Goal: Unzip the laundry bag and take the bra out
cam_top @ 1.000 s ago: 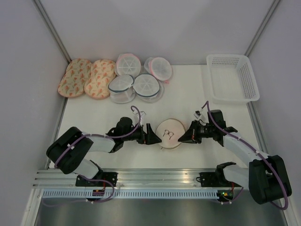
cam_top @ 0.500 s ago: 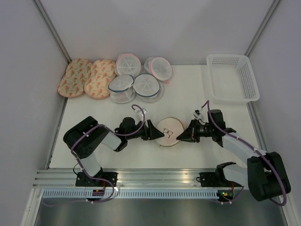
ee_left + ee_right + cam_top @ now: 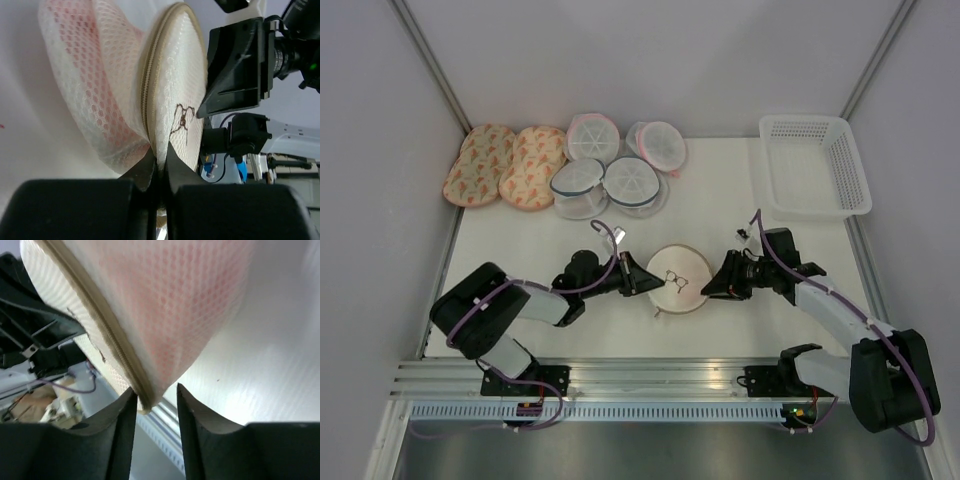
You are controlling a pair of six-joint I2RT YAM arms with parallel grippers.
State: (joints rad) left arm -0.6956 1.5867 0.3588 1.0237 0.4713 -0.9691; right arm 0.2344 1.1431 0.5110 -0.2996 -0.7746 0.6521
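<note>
Two arms meet at the laundry bag point(image 3: 680, 280), which sits on the white table point(image 3: 720, 215) in the near middle, between the two grippers. Its face is turned up to the top camera, so the small black scribble mark point(image 3: 676, 279) is easy to see. The left gripper point(image 3: 649, 283) is at the bag's left edge. In the left wrist view its two fingers are pressed tightly together on the rim, right at the beige zipper point(image 3: 149, 90), so it is pinching the laundry bag there. The right gripper point(image 3: 710, 286) is at the opposite, right edge. In the right wrist view its fingers point(image 3: 125, 425) stand apart with a clear gap, and the edge of the bag hangs down between them. This gripper is released and not clamping the bag, though I cannot tell whether one finger touches the rim. The part of the zipper that shows runs closed along the rim. The bra point(image 3: 75, 60) is inside the bag and shows only as a soft pink colour through the pale mesh. Whether the bag rests fully on the table or is raised a little I cannot tell. At the far left of the table lie two orange-patterned pouches point(image 3: 505, 165), and beside them is a group of white round mesh pouches point(image 3: 610, 165) with grey-blue or pink rims. A white plastic basket point(image 3: 850, 170) stands at the far right corner, well apart from the bag.
</note>
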